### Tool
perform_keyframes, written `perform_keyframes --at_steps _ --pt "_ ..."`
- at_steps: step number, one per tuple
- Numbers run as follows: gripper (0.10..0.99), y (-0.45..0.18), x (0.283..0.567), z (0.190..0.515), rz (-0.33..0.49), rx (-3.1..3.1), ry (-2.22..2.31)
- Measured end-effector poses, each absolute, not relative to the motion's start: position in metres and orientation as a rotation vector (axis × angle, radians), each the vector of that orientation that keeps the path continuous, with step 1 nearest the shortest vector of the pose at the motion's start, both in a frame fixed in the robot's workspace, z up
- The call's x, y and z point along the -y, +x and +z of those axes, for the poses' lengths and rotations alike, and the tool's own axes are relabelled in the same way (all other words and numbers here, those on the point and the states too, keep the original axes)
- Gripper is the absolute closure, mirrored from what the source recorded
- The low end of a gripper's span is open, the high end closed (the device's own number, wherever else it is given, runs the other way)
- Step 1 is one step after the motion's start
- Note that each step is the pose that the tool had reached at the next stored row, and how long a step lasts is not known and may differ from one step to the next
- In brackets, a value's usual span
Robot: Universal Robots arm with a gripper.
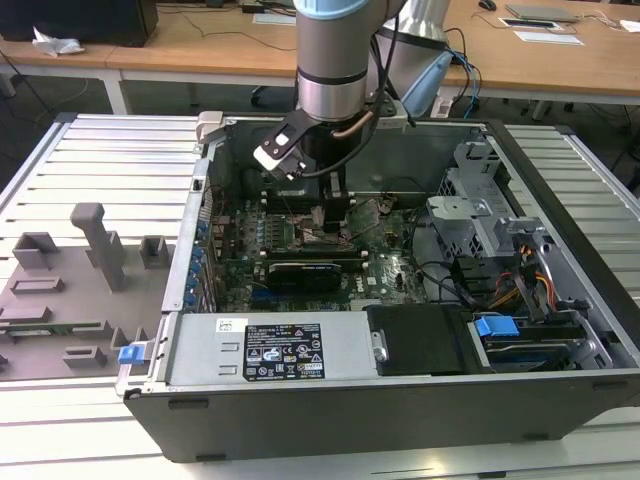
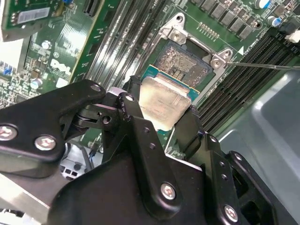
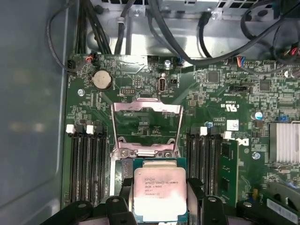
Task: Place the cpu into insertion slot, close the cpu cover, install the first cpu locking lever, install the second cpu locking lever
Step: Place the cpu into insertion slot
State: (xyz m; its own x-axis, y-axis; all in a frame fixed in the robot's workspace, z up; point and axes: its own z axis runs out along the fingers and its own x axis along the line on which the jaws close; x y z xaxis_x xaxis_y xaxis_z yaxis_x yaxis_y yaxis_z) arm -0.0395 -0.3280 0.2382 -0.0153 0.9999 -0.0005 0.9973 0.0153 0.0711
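Observation:
My gripper (image 3: 160, 200) is shut on the cpu (image 3: 159, 187), a flat square chip with a pale silver face, which is held by two opposite edges between the black fingers (image 3: 125, 199). The second wrist view has the cpu (image 2: 164, 101) hovering low over the near part of the insertion slot (image 2: 185, 58), whose dark bed and silvery rim lie uncovered beyond it. The cpu cover (image 3: 145, 108) stands swung open behind the slot, with green board visible through its window. In the exterior view the gripper (image 1: 328, 215) reaches down into the open computer case (image 1: 330, 400), onto the motherboard (image 1: 385, 265).
Black memory slots (image 3: 86, 164) run along both sides of the socket. A thin metal rod (image 2: 262, 66) crosses past the socket's corner. Cables (image 3: 164, 28) hang at the board's far edge and a finned heatsink (image 3: 283, 143) sits beside it. A grey fixture tray (image 1: 80, 270) lies outside the case.

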Motion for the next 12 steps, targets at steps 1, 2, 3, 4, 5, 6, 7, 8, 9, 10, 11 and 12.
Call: perform_keyframes --at_steps 1,2,3,4,5,6,7,8,9,10,11,12 --pt "0.545 -0.041 0.328 0.236 0.077 -2.197 2.174" --pt "0.545 -0.042 0.328 0.234 0.077 -2.194 2.177" --pt "0.545 -0.043 0.328 0.233 0.077 -2.192 2.178" --pt "0.545 -0.043 0.327 0.231 0.077 -2.192 2.179" --pt "0.545 -0.044 0.327 0.23 0.077 -2.191 2.18" --pt "0.545 -0.044 0.326 0.23 0.077 -2.19 2.18" --pt "0.545 -0.045 0.325 0.228 0.077 -2.189 2.182" --pt "0.545 -0.046 0.325 0.226 0.077 -2.188 2.183" --pt "0.545 -0.046 0.324 0.225 0.076 -2.187 2.184" --pt "0.545 -0.046 0.323 0.224 0.076 -2.186 2.185" --pt "0.545 -0.047 0.323 0.223 0.076 -2.185 2.186" --pt "0.545 -0.047 0.322 0.222 0.076 -2.185 2.186"
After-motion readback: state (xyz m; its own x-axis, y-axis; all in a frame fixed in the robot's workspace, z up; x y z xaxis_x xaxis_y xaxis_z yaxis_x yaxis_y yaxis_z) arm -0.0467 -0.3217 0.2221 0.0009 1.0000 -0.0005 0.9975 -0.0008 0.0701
